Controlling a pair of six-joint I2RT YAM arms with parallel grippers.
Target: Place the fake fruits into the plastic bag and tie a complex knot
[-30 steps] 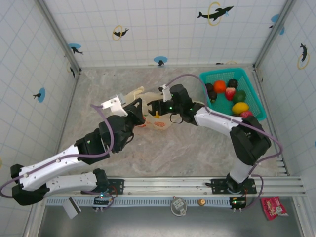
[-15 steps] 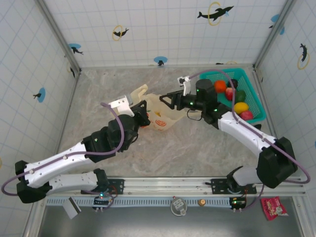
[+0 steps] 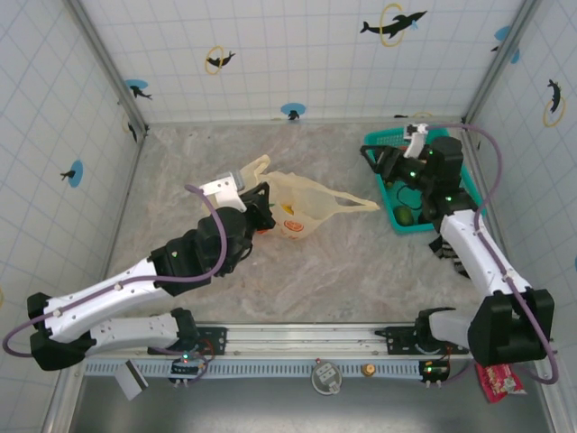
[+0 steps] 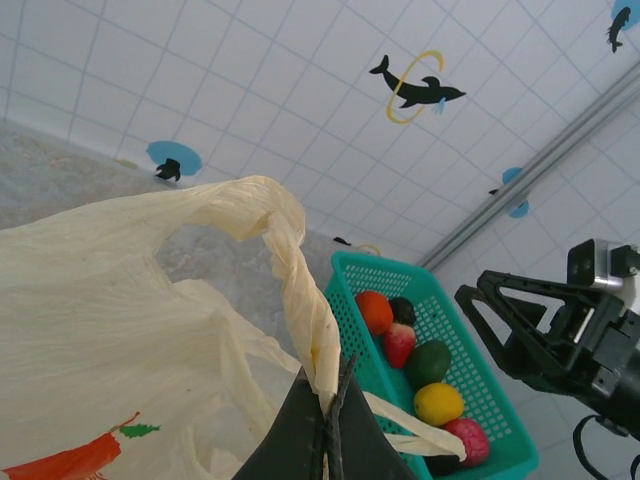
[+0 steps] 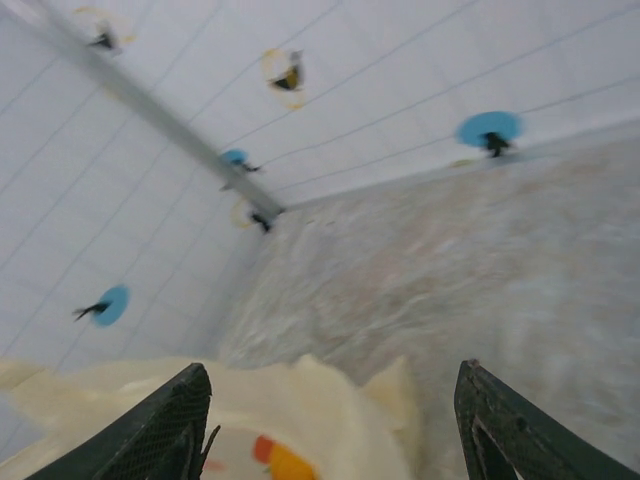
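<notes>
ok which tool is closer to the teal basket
Right. The right tool hovers open above the teal basket; the left tool is off to its left, shut on the plastic bag.

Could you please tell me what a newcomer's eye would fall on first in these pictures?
The crinkly cream plastic bag near the middle of the table stands out first, one twisted handle pinched in the shut left end effector. Next comes the teal basket in the far right corner, holding bright toy fruits, with the right end effector open at its left edge.
</notes>
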